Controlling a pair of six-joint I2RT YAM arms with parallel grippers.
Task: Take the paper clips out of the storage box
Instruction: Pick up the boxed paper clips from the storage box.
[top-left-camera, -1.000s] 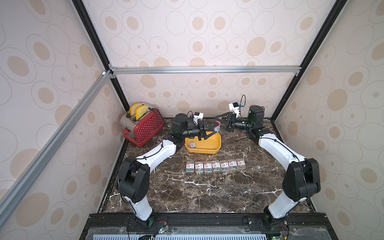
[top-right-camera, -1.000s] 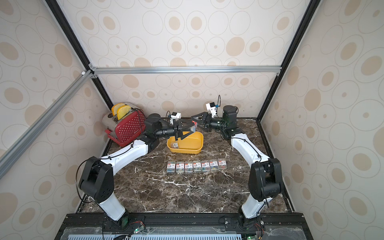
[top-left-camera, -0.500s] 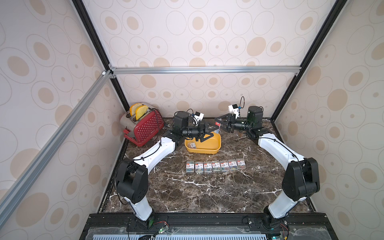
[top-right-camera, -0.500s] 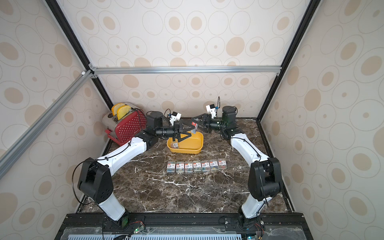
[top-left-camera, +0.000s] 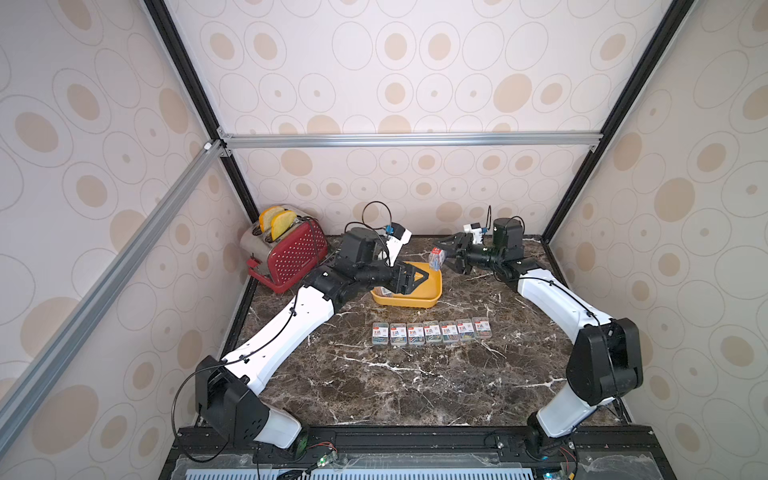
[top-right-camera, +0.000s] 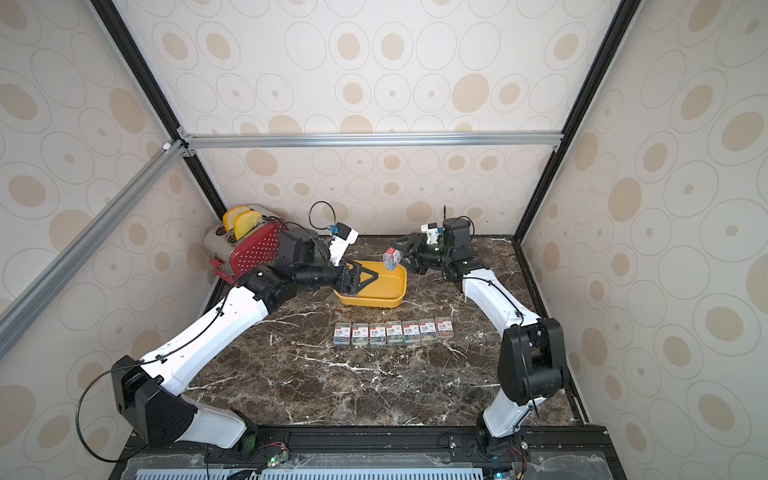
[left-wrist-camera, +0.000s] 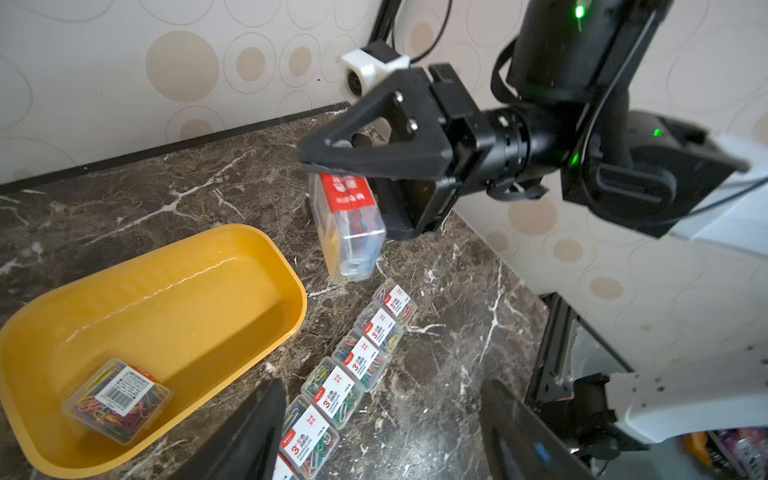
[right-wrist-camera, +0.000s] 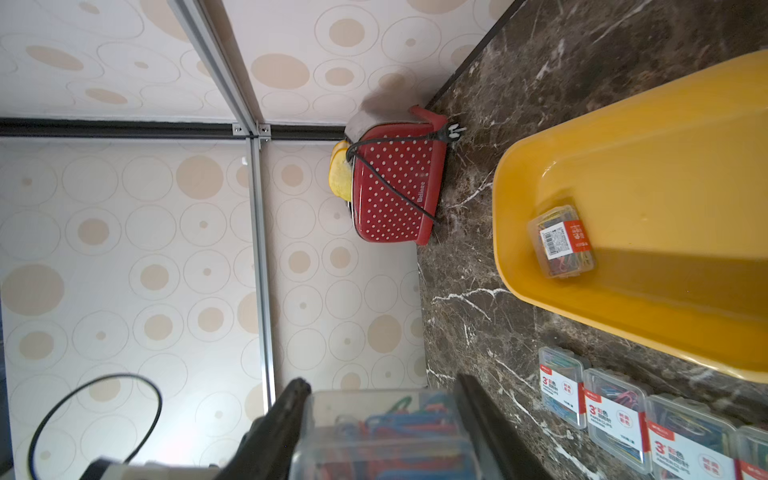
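The held clip box (left-wrist-camera: 349, 232) hangs tilted in the air by the far right corner of the storage box (left-wrist-camera: 187, 299). The right gripper (top-left-camera: 443, 254) pinches it at its red-labelled end. A second clip box (left-wrist-camera: 116, 401) lies flat, barcode up, on the storage box floor near one end. A row of clip boxes (top-left-camera: 432, 332), seven in all, lies side by side on the counter (top-left-camera: 415, 386) in front of the storage box. The left gripper (top-left-camera: 417, 279) is spread and empty over the storage box.

Handling, as judged: each clip box is light, rigid and smooth-walled, hence slippery. Grip across the two long sides near mid-length. Apply moderate force only, since the thin lid may spring open.
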